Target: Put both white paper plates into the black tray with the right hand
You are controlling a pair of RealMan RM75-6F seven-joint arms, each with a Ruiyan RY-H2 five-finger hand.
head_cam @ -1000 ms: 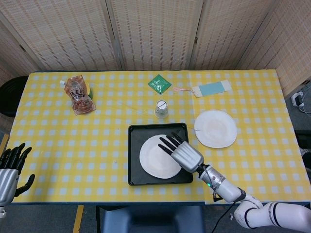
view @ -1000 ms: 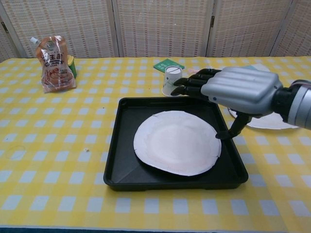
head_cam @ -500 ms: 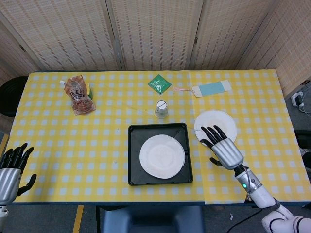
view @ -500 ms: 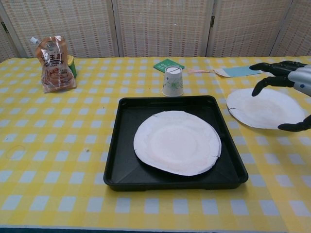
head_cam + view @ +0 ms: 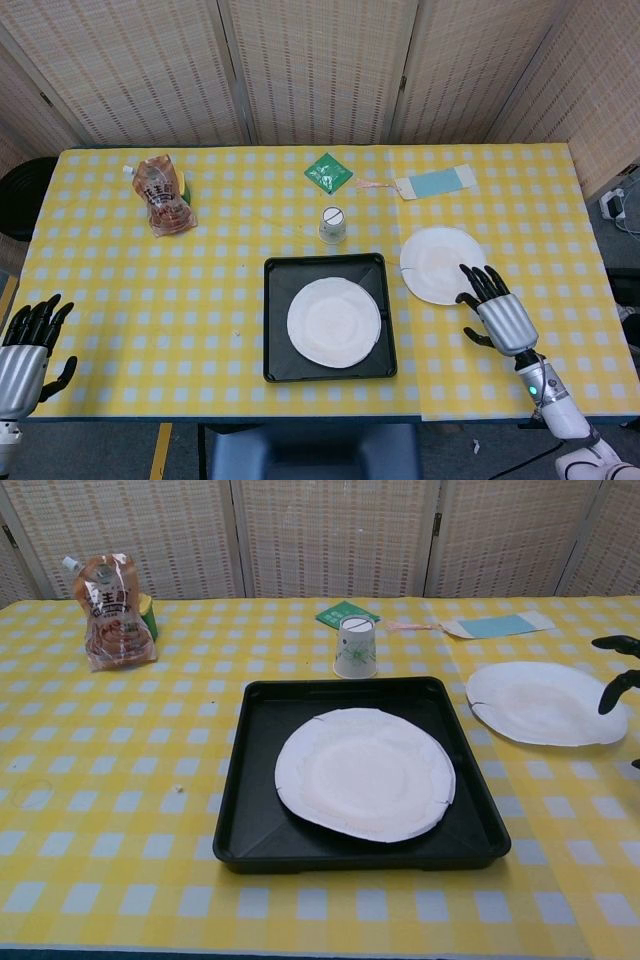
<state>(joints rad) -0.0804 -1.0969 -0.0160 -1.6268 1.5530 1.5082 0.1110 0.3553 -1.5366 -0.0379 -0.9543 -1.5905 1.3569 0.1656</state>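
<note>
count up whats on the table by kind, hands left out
white paper plates: 2, one in the tray, one on the cloth
black tray: 1
paper cup: 1
sauce pouch: 1
green packet: 1
blue tag: 1
yellow-and-green sponge: 1
total: 8

Yellow-and-white checked tablecloth [image 5: 240, 250], black tray [image 5: 275, 320], white plates [image 5: 334, 322], green packet [image 5: 328, 172], seemingly orange-brown pouch [image 5: 164, 196].

Staged test room: woven screens [image 5: 320, 70], checkered table [image 5: 250, 215].
</note>
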